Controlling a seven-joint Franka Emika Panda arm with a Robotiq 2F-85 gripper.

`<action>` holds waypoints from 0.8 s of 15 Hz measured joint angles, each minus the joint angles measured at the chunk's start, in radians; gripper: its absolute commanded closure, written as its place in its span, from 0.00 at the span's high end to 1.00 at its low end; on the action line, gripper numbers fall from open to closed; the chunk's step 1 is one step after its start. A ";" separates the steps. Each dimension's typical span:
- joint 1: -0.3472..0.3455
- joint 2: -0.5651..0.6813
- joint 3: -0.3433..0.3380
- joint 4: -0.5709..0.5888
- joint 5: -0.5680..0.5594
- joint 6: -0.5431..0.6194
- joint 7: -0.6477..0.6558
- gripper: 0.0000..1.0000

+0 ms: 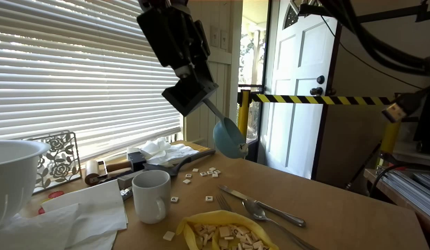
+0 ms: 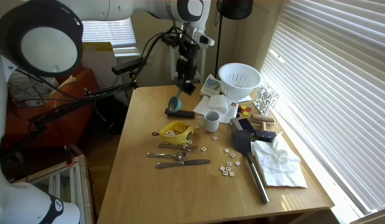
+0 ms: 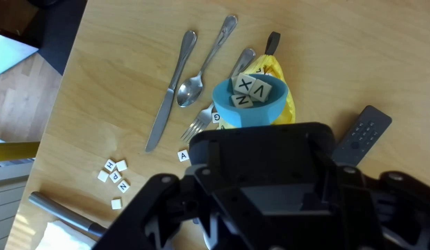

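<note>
In an exterior view, the gripper [image 1: 193, 69] is closed on the boxy handle end of the blue ladle [image 1: 228, 139], above the counter [image 1: 357, 222]; in an exterior view, the ladle shows between the counter's far edge and the yellow pouch [image 2: 176, 140]; in the wrist view, it carries letter tiles [image 3: 251, 91], a knife [image 3: 171, 91] lying toward the left edge.

Tiles [image 3: 245, 83]: X, V, perhaps N.

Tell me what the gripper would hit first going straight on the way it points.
Past the blue ladle it holds, most likely the yellow bag, which shows behind the ladle in the wrist view; how far below is unclear.
</note>
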 measured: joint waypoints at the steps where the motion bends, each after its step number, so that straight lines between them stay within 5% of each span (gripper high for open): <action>1: 0.004 0.027 0.000 0.040 0.000 -0.018 0.002 0.35; 8: 0.011 0.191 -0.020 0.316 0.001 -0.090 0.008 0.35; 9: 0.007 0.206 -0.021 0.356 0.002 -0.097 0.008 0.60; 12: -0.006 0.241 -0.021 0.457 0.006 -0.105 0.008 0.60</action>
